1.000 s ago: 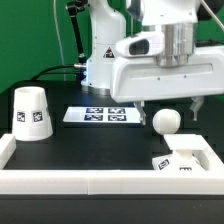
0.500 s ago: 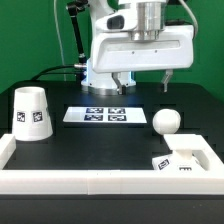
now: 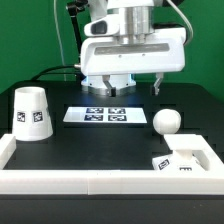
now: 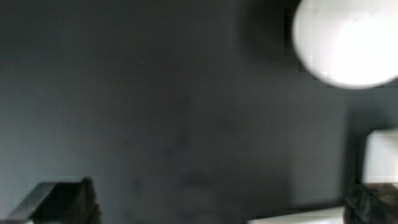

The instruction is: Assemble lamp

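While the claw hangs wide open and empty above the black table, the bulb lies on the table apart from it, at about four o'clock in the exterior view. From the bulb, the base sits near at five o'clock. The shade stands well apart at nine o'clock, with the marker board between them.

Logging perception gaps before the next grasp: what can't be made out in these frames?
- Low square stepped white plastic base: exterior view, lower part behind the white front rail.
- White ball-shaped bulb: wrist view, blurred, cut by the picture edge.
- Fingers: wrist view, dark, blurred, cut by the edge.
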Controlling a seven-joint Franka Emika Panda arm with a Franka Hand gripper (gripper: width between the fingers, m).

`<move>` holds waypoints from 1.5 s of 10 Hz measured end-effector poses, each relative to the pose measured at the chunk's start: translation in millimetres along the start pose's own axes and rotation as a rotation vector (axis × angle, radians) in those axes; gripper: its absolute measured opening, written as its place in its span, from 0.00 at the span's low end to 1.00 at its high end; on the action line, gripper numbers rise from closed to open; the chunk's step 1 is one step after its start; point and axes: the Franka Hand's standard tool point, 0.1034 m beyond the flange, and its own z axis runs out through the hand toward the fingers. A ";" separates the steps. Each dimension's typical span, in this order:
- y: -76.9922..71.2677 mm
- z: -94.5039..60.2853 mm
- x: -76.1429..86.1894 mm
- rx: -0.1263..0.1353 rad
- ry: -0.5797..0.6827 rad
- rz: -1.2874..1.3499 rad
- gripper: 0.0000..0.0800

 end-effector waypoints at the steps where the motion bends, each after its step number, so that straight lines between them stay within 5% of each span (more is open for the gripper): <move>1: -9.3 4.2 -9.4 -0.002 -0.011 0.108 0.87; 4: -23.6 14.5 -19.0 0.004 -0.029 0.310 0.87; 7: -53.1 21.0 -27.2 0.002 -0.038 0.336 0.87; 11: -54.0 21.4 -27.9 0.003 -0.057 0.306 0.87; 12: -48.9 22.9 -32.2 -0.008 -0.123 0.229 0.87; 15: -52.4 23.6 -24.7 0.022 -0.314 0.173 0.87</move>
